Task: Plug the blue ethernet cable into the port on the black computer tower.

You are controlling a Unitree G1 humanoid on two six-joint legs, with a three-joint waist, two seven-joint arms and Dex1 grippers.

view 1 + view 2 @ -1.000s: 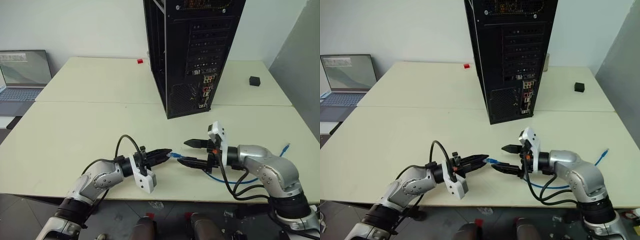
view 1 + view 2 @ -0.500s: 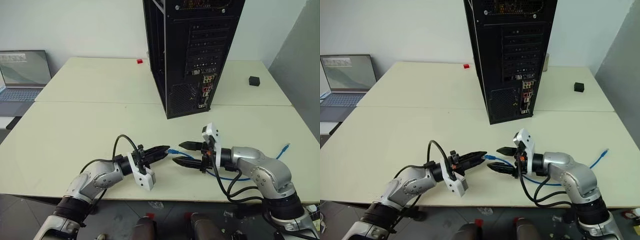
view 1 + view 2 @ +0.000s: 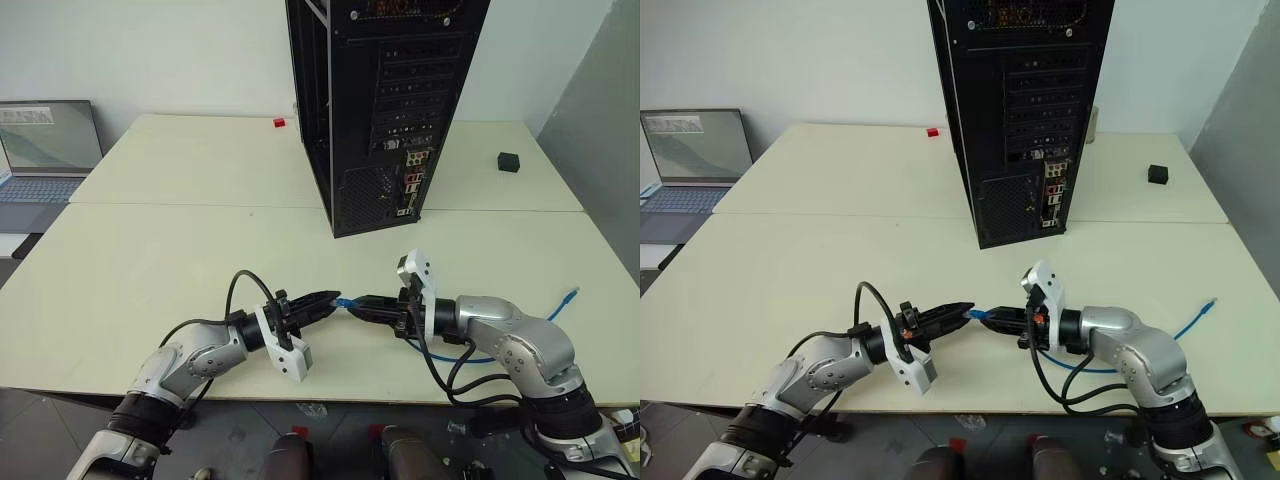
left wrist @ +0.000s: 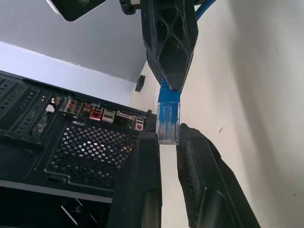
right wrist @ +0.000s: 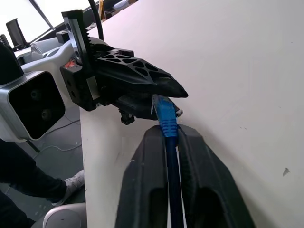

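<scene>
The blue ethernet cable (image 3: 482,357) lies along the table's near edge, its far plug (image 3: 571,296) resting at the right. Its near plug (image 4: 167,118) is pinched between the tips of my left gripper (image 3: 335,298), which is shut on it just above the table. My right gripper (image 3: 360,306) faces the left one tip to tip and is shut on the cord (image 5: 171,156) right behind that plug. The black computer tower (image 3: 385,100) stands upright further back, rear side toward me. The port is somewhere among its small coloured connectors (image 3: 412,185), too small to single out.
A small black box (image 3: 509,162) sits on the table right of the tower. A small red object (image 3: 280,123) lies behind the tower's left side. An open laptop (image 3: 45,150) stands at the far left. A grey panel (image 3: 600,130) borders the right.
My right gripper moved left toward the left gripper and closed on the cord behind the plug. The left gripper kept its hold and stayed put.
</scene>
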